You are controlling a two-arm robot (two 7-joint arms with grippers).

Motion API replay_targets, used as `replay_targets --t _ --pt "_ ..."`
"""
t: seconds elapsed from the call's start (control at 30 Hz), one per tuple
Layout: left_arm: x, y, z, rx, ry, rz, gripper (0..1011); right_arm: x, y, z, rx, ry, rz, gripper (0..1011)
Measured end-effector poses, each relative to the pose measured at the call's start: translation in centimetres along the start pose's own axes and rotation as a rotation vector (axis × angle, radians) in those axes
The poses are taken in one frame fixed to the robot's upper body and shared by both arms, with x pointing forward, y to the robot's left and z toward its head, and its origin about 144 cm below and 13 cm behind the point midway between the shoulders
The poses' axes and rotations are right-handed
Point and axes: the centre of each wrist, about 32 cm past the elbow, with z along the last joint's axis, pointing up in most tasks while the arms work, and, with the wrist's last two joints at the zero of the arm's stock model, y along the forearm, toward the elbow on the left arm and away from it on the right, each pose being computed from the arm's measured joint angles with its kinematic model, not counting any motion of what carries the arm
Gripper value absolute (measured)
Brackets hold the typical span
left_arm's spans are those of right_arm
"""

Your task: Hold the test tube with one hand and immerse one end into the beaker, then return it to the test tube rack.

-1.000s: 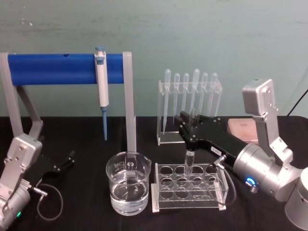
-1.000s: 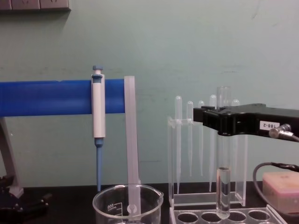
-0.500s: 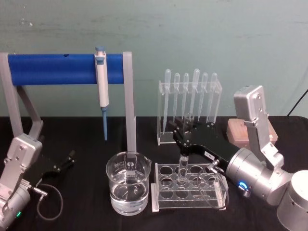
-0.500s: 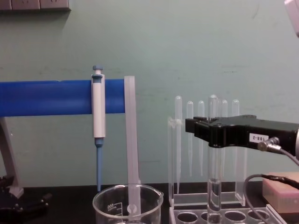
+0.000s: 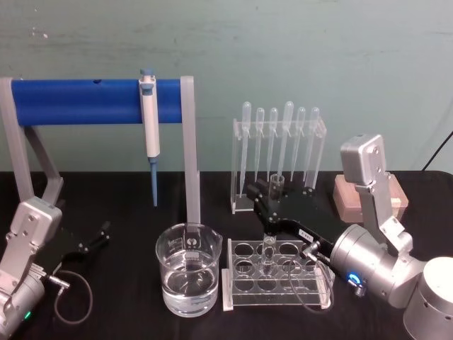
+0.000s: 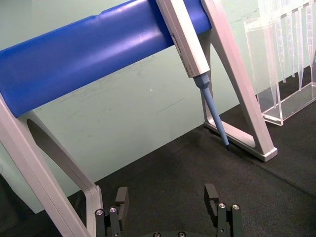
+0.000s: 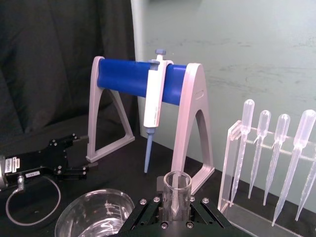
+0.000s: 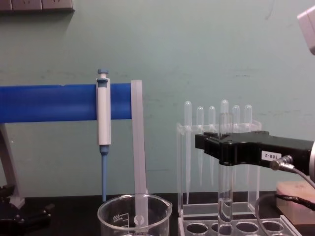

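Note:
My right gripper [image 5: 272,207] is shut on the test tube [image 5: 269,249], a clear glass tube held upright. The tube's rim stands above the black fingers [image 7: 148,211], and its lower end sits in a hole of the clear rack [image 5: 279,296]. From the chest the tube [image 8: 225,196] runs down from the gripper [image 8: 224,148] into the rack [image 8: 248,227]. The beaker [image 5: 187,273], part full of clear liquid, stands just left of the rack, apart from the tube. My left gripper [image 5: 99,235] rests open at the table's left, with nothing between its fingers [image 6: 211,193].
A blue bar stand [image 5: 92,101] carries a white-and-blue pipettor [image 5: 149,127] behind the beaker. Behind the rack is a clear holder with several plastic pipettes [image 5: 279,152]. A pinkish block [image 5: 398,200] lies at the right. A grey cable loops near the left arm [image 5: 71,297].
My right gripper has come down and shifted slightly left with the test tube. The tube's lower end has sunk from just above the rack into a rack hole. The left arm has not moved.

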Motion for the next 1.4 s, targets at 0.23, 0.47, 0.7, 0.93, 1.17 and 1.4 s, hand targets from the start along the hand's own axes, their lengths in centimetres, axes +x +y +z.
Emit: replay_targets --t 0.23,0.47,0.7,0.93,1.17,1.4 --pt "0.0 0.0 0.0 0.000 0.000 0.000 1000 -0.4 -0.2 -0.6 -0.020 0.002 0.004 151" --pt "0.0 0.0 0.0 0.000 0.000 0.000 1000 -0.4 -0.3 -1.4 -0.042 0.002 0.001 151" --pt "0.0 0.0 0.0 0.000 0.000 0.000 1000 -0.4 -0.4 -2.1 -0.049 0.007 -0.003 151" --pt "0.0 0.0 0.0 0.000 0.000 0.000 1000 -0.4 -0.4 -2.5 -0.052 0.015 -0.001 151" --pt "0.0 0.0 0.0 0.000 0.000 0.000 1000 -0.4 -0.4 -2.7 -0.055 0.021 0.002 151" --pt "0.0 0.0 0.0 0.000 0.000 0.000 1000 -0.6 -0.4 -3.0 -0.058 0.027 0.004 231"
